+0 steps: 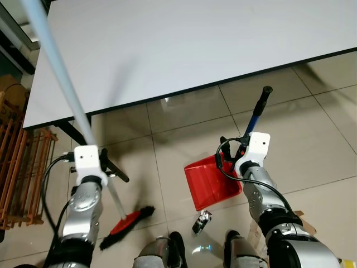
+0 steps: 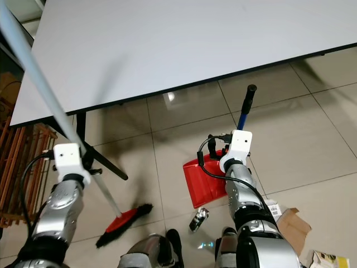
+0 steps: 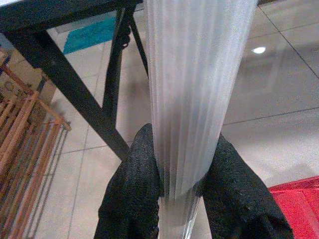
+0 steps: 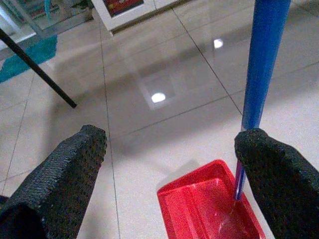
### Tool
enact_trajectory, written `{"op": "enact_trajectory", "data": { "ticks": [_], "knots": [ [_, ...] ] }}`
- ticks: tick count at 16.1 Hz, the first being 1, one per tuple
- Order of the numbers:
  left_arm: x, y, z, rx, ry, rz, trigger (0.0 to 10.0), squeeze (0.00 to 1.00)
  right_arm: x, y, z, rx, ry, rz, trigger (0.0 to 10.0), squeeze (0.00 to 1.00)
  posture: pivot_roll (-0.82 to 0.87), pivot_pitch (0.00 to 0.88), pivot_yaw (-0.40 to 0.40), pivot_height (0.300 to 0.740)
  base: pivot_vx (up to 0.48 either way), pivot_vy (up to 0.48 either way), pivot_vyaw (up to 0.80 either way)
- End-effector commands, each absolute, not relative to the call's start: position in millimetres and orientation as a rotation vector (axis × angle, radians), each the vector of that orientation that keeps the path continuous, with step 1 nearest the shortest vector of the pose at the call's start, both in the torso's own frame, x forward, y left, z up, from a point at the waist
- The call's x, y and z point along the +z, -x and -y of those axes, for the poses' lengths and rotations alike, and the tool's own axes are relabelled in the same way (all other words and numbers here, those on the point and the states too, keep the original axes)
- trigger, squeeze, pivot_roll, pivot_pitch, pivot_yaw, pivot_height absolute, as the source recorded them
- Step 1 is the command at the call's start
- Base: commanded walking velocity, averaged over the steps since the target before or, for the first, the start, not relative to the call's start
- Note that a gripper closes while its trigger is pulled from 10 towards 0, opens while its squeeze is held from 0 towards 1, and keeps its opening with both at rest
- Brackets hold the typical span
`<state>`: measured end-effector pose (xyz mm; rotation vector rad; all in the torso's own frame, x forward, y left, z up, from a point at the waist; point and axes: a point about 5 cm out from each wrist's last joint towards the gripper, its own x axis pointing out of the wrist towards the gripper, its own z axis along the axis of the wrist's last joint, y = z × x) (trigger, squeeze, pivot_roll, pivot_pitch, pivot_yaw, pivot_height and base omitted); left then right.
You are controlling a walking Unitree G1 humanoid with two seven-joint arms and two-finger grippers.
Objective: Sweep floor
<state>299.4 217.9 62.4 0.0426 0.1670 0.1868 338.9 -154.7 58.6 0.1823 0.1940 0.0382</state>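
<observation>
Black-bristled broom (image 1: 127, 222) leans, its pale handle (image 1: 61, 84) running up and leftward out of frame; left gripper (image 3: 182, 174) clamps it. Red dustpan (image 1: 212, 181) rests on tile floor (image 1: 184, 120) beside it, blue handle (image 1: 256, 114) upright. Right gripper (image 4: 169, 174) spread wide, holding nothing. White table (image 1: 167, 50) hides the floor beyond.

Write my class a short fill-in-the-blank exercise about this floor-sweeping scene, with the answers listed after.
1. The left gripper is shut on the pale handle of the ____.
2. The dustpan on the tiles is coloured ____.
3. The right gripper has its fingers ____, beside the blue dustpan handle.
4. The broom head rests on the ____.

Answers: broom; red; open; floor
</observation>
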Motion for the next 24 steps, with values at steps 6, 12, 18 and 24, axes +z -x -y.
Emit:
{"op": "enact_trajectory", "data": {
  "ticks": [6,12,18,24],
  "knots": [
    [55.3,-308.7,-202.5,0.212,0.029,-0.163,10.0,0.0,60.8,-341.7,152.6,0.109,-0.116,-0.209,10.0,0.0,-0.2,0.132,0.104,0.74,0.0,0.0,0.0],
    [53.5,-313.8,-194.5,0.209,0.057,-0.159,10.0,0.0,61.3,-341.8,149.0,0.132,-0.104,-0.207,10.0,0.0,-0.21,0.115,0.096,0.74,0.0,-0.131,0.0],
    [54.8,-316.8,-201.5,0.226,0.048,-0.154,10.0,0.0,58.3,-339.2,147.2,0.142,-0.101,-0.21,10.0,0.0,-0.22,0.115,0.098,0.74,0.0,-0.448,0.0],
    [53.8,-316.6,-202.8,0.232,0.042,-0.153,10.0,0.0,57.2,-338.3,150.5,0.131,-0.101,-0.213,10.0,0.0,-0.21,0.119,0.102,0.74,0.0,-0.438,0.0]
  ]
}}
